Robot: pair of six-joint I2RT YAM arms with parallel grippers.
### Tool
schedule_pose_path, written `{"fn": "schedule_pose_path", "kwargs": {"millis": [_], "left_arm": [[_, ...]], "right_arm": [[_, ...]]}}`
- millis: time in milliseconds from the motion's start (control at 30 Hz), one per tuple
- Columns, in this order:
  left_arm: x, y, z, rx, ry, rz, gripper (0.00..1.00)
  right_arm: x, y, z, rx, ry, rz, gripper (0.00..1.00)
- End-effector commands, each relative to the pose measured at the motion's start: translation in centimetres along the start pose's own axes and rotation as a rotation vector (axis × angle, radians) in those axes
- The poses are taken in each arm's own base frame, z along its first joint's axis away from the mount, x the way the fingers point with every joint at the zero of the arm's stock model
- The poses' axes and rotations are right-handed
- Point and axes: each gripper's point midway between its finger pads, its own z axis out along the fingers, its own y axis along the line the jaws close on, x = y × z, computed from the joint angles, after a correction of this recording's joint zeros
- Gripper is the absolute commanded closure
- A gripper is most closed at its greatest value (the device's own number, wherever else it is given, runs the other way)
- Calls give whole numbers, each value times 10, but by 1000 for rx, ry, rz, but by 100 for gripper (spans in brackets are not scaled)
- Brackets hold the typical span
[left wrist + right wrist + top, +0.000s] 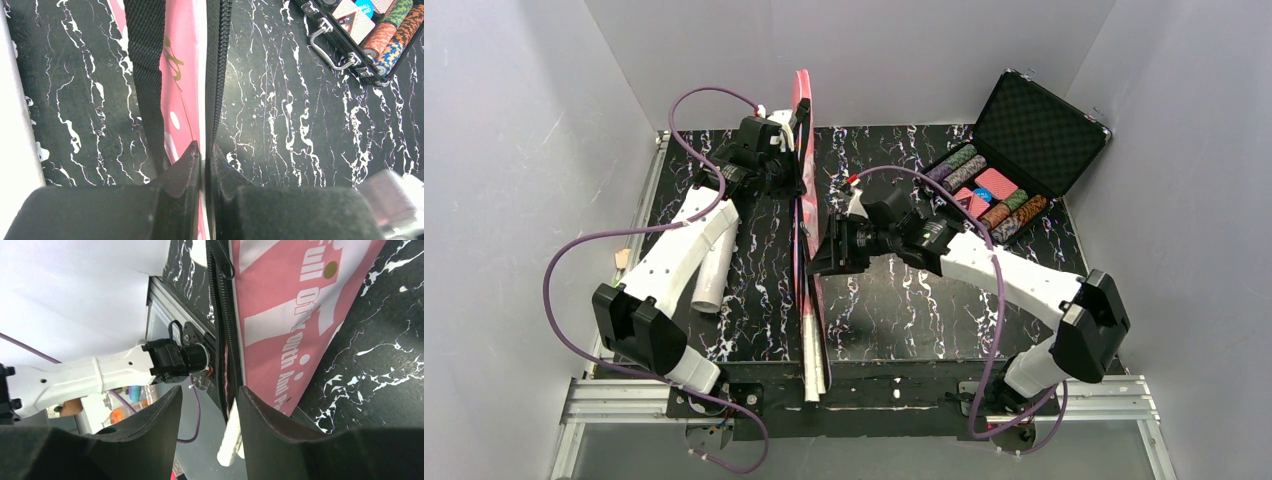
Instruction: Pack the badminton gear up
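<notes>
Top external, tube [711, 287] partly behind left arm [667, 266]

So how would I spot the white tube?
Look at the black marbled table, left of the upright pink bag. The white tube lies flat there beside the left arm; unlike that white arm, it is a plain, loose cylinder.

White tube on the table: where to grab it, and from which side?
I'd grip the tube on its near half from above, jaws across its round width. It lies flat, long axis roughly near-to-far, and the left arm overhangs its far end.
</notes>
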Motion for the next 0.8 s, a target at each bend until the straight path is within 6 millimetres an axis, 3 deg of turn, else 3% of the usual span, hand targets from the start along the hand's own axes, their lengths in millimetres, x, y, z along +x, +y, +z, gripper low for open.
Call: {"fn": "schedule_pose_path", "kwargs": {"millis": [0,267,433,567,767], "left_arm": [[-43,-15,-30,51,-164,9,100],[-41,-18,-33,69,-160,8,100],[-40,-19,-33,73,-158,8,100],[-39,-18,-31,71,-153,8,100],[-39,-19,-32,74,-156,10,100]], "right_arm": [[-29,23,-17,-78,-148,4,46],[-62,15,-12,-188,-182,43,37],[-69,15,-7,-276,-163,76,31],[-72,14,-1,-306,-156,100,31],[-78,17,6,-334,-152,112,39]]}}
